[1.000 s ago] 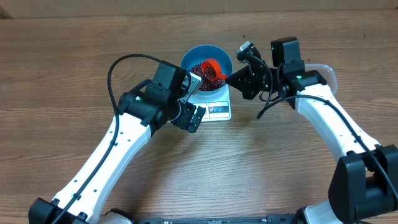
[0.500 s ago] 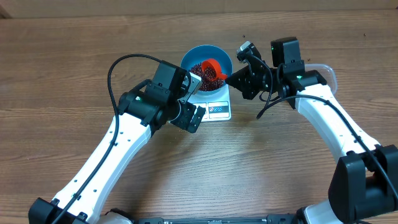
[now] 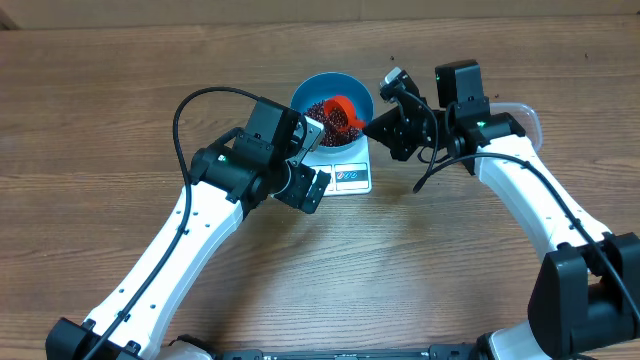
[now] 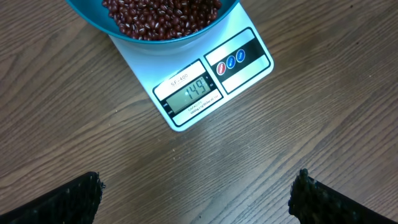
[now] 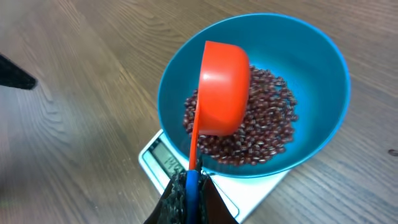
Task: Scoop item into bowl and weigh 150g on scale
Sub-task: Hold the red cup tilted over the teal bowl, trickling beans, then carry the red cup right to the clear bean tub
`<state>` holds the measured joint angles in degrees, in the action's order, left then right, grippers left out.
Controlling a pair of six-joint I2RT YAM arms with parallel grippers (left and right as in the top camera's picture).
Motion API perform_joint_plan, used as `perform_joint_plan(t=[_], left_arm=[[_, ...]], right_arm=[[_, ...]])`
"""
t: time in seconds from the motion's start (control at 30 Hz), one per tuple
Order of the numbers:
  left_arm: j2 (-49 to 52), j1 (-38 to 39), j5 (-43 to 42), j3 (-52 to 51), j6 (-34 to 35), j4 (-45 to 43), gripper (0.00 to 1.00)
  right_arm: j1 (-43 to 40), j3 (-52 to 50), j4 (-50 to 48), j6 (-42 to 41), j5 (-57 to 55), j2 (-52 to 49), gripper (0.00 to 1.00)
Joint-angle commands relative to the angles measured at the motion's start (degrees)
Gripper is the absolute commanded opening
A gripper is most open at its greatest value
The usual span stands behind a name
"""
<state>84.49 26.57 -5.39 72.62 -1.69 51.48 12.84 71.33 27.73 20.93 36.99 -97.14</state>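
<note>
Scoop (image 5: 222,87) above beans (image 5: 273,121) inside bowl (image 5: 314,53) rim; open tabletop (image 4: 292,143) around scale (image 4: 208,81) edges

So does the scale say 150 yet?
No, the scale shows 149 on its display, with the bowl of beans sitting on it.

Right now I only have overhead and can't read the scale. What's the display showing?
Observer: The left wrist view shows the scale display at 149.
Operator: Scoop emptied?
Observer: In the right wrist view the red scoop is tipped over above the beans in the bowl, its back to the camera and its handle pinched in the right hand. I see no beans falling.
Operator: Left hand holding anything?
Observer: No. The left hand is wide open and empty over the table, just short of the scale.
</note>
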Motion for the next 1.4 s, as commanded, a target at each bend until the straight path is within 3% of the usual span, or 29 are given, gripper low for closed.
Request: perform_joint_plan(t=[0.0,0.37,0.6,0.77,0.97,1.2,1.37], left_arm=[[-1.3,-0.3,-0.4,0.2,-0.5,-0.1,1.0],[-1.3,-0.3,-0.4,0.2,-0.5,-0.1,1.0],[-1.3,-0.3,-0.4,0.2,-0.5,-0.1,1.0],[-1.3,-0.3,-0.4,0.2,-0.5,-0.1,1.0],[-1.3,-0.3,-0.4,0.2,-0.5,-0.1,1.0],[-1.3,-0.3,-0.4,0.2,-0.5,-0.1,1.0],[-1.3,-0.3,-0.4,0.2,-0.5,-0.1,1.0]], right_arm=[[0.3,0.7,-0.8,-2.7,-2.9,-0.3,0.04],[0.2,0.7,-0.8,-4.7,-1.6,-0.3,0.04],[-1.5,0.7,-1.0,-5.1,7.2,-0.3,0.04],[-5.3,0.7,-2.1,-7.8,16.9,-0.3,0.04],[-11.8,0.7,-4.7,-16.5,28.7,-0.3,0.04],[-19.6,0.7,-4.5,-24.5,33.3,-0.1,0.04],[-26.3,0.7,-1.2,-24.9,32.5,1.7,0.04]])
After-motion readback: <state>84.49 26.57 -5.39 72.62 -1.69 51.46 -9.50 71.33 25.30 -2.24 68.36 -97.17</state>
